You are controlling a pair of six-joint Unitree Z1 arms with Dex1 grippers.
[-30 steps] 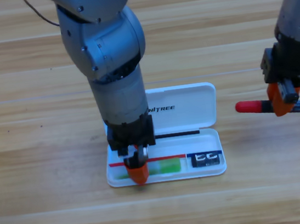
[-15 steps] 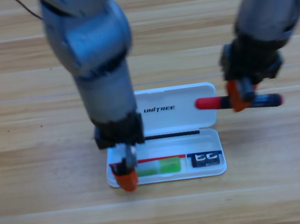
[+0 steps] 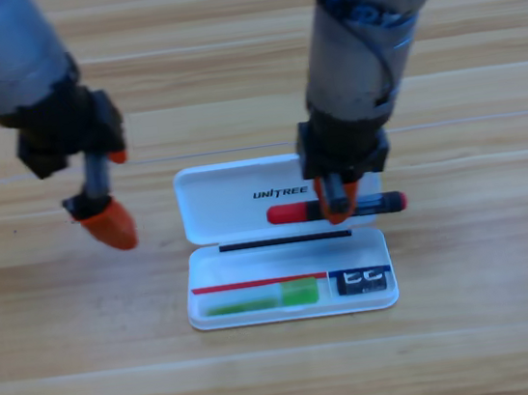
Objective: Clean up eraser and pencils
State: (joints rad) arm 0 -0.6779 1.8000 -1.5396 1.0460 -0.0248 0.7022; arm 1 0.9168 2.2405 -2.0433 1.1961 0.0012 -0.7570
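Over white case [image 3: 216, 199], red-capped black marker [image 3: 336, 209]

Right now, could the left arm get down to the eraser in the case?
Probably not cleanly. The left gripper hangs off to the case's left, while the right gripper, holding the marker, sits over the lid's right side and crowds that end.

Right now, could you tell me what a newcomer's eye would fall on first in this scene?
Most striking is the right end effector at the centre, gripping the red-capped black marker level over the lid of the open white case. In the case's tray below lie the pale green pencil on the left and the dark eraser on the right. The left end effector hangs over bare table left of the case.
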